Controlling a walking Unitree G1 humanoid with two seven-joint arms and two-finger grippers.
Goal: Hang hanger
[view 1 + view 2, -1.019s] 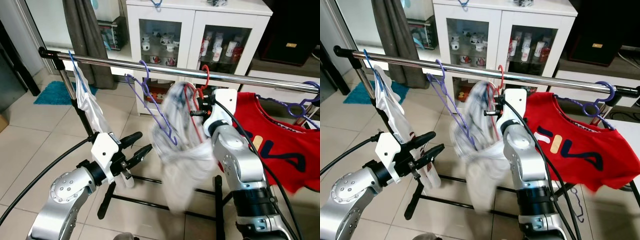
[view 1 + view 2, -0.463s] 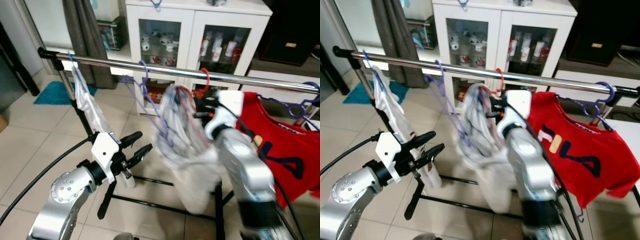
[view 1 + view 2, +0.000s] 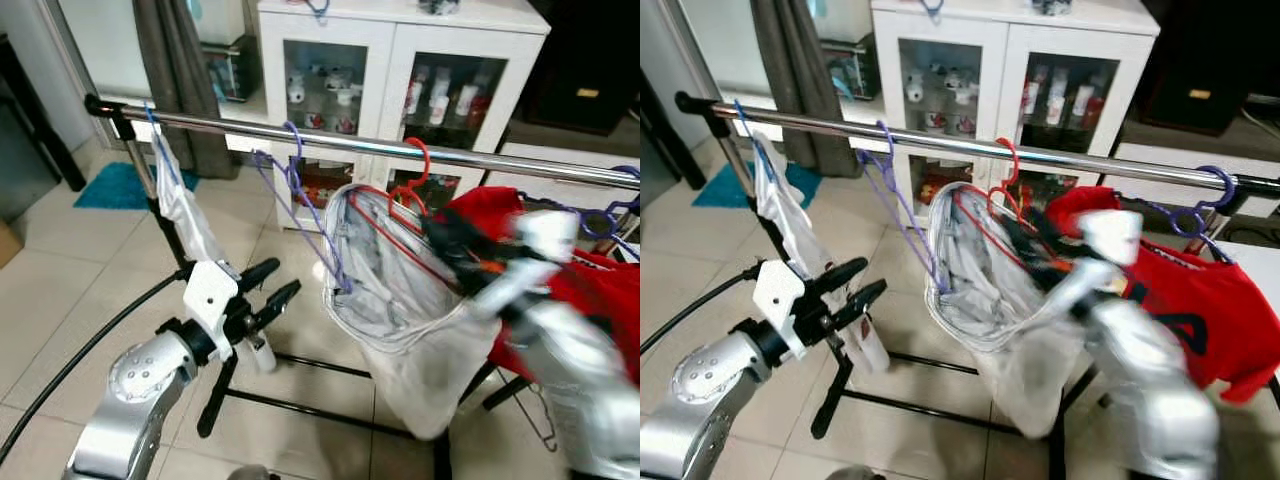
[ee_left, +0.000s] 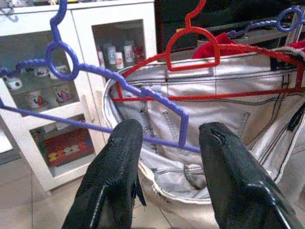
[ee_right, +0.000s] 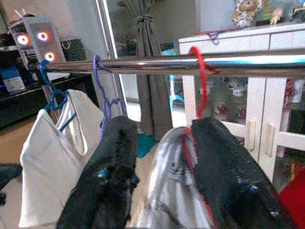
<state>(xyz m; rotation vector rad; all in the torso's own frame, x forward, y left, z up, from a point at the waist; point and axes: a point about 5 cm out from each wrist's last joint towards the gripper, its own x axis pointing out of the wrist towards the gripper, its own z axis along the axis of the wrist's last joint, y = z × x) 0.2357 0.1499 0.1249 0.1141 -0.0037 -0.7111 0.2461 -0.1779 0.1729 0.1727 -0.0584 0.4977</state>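
The left gripper (image 3: 262, 292) was held low before the rack, its fingers spread and empty. The right gripper (image 5: 157, 176), blurred, was seen beside the grey jeans (image 3: 395, 300), fingers parted with the red hanger between them. The jeans were carried on the red hanger (image 3: 405, 195), which was hooked over the metal rail (image 3: 340, 145), between a purple hanger (image 3: 300, 200) and a red shirt (image 3: 1185, 300). A white cabinet (image 3: 390, 50) was seen behind.

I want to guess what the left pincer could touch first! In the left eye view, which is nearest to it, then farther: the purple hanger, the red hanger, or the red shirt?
1. Empty purple plastic hanger, on the rail just right of the left pincer.
2. Red plastic hanger holding the pale grey trousers, mid-rail.
3. Red shirt, at the rail's far right.
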